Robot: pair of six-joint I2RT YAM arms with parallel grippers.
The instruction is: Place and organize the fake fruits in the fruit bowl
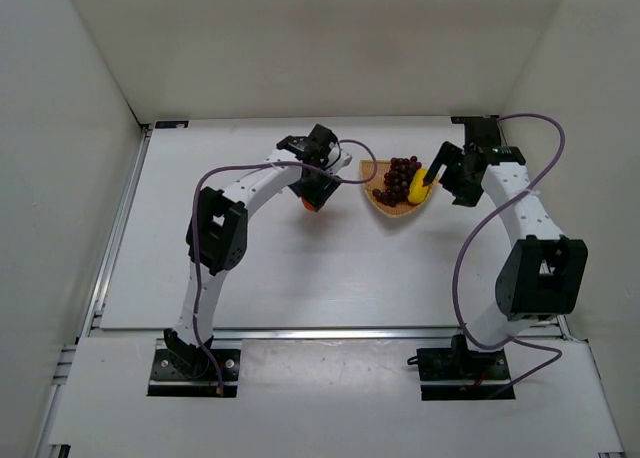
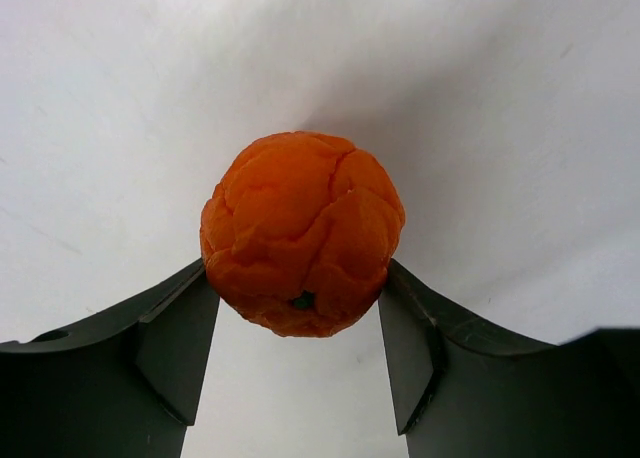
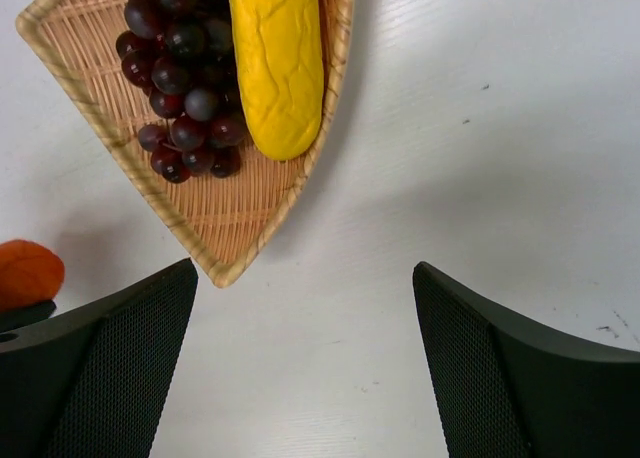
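— On the table (image 1: 250,278), what do you count?
— Three fruits, one basket (image 3: 235,223). My left gripper (image 2: 297,278) clamps the single orange ball (image 2: 300,228), left of the basket. One grape bunch (image 3: 185,78) and one lemon (image 3: 277,63) lie inside it, touching. My right gripper (image 3: 303,273) hangs spread, empty.
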